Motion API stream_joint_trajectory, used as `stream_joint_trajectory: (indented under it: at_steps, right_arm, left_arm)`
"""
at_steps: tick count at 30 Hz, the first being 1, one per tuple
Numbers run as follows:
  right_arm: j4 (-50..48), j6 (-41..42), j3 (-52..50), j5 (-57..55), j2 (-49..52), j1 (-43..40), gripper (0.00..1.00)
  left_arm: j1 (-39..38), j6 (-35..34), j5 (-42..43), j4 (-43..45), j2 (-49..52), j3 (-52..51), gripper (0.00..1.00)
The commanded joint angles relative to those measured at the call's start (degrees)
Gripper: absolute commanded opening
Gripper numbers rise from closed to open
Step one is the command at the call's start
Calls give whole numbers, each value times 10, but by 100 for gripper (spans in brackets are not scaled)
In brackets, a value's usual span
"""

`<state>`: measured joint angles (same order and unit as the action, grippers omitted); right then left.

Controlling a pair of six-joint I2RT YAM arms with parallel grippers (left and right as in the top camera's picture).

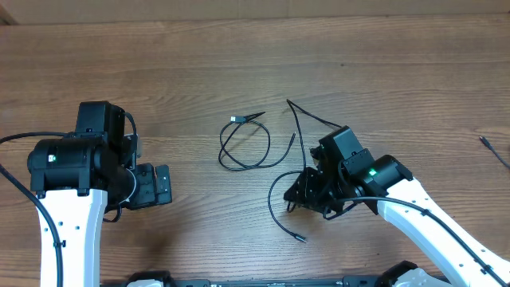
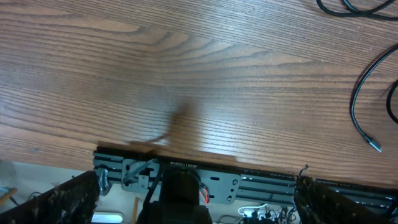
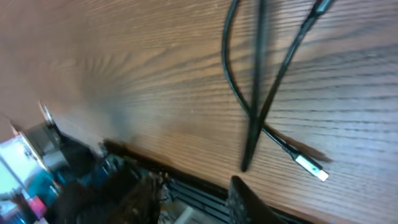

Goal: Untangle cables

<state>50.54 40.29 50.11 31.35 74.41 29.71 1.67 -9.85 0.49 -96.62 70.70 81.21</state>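
Robotics lab bench. Evidence: two white-and-black robot arms, left arm [image 1: 68,159] and right arm [image 1: 414,209], reach in from near edge of wood-grain counter [image 1: 239,64]. Green status LED [image 1: 371,172] lit on right arm. Left wrist view shows black slotted metal rail [image 2: 205,180] along counter edge, with exposed wiring [image 2: 252,213] below it. No household or shop fittings in view.

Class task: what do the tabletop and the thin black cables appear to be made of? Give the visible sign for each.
Brown tabletop: wood or wood-look laminate, matte; streaky grain lines show. Thin black cables: probably rubbery plastic sheath, slightly glossy; they bend into loose loops. Plug tip: silvery, likely metal.
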Motion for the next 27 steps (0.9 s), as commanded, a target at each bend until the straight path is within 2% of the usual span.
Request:
stream_joint_trajectory:
  at_steps: [1, 4, 7, 11, 13, 17, 21, 27]
  right_arm:
    - [14, -78, 0, 12, -7, 1, 38]
    - [45, -69, 0, -72, -7, 1, 38]
    - [89, 9, 0, -208, -7, -9, 39]
    - [120, 88, 0, -362, -7, -34, 48]
    - [116, 91, 0, -376, -7, -46, 50]
    - [101, 87, 0, -392, -7, -60, 62]
    - [47, 57, 0, -430, -7, -72, 70]
    - [-33, 31, 0, -433, 26, -110, 75]
  left_arm:
    - [4, 13, 6, 0, 2, 7, 100]
    - [4, 13, 6, 0, 2, 7, 100]
    - [4, 13, 6, 0, 2, 7, 100]
    - [4, 13, 6, 0, 2, 7, 100]
    - [4, 13, 6, 0, 3, 7, 100]
    - [4, 13, 6, 0, 3, 7, 99]
    - [4, 13, 6, 0, 3, 7, 100]
    - [4, 13, 6, 0, 3, 7, 100]
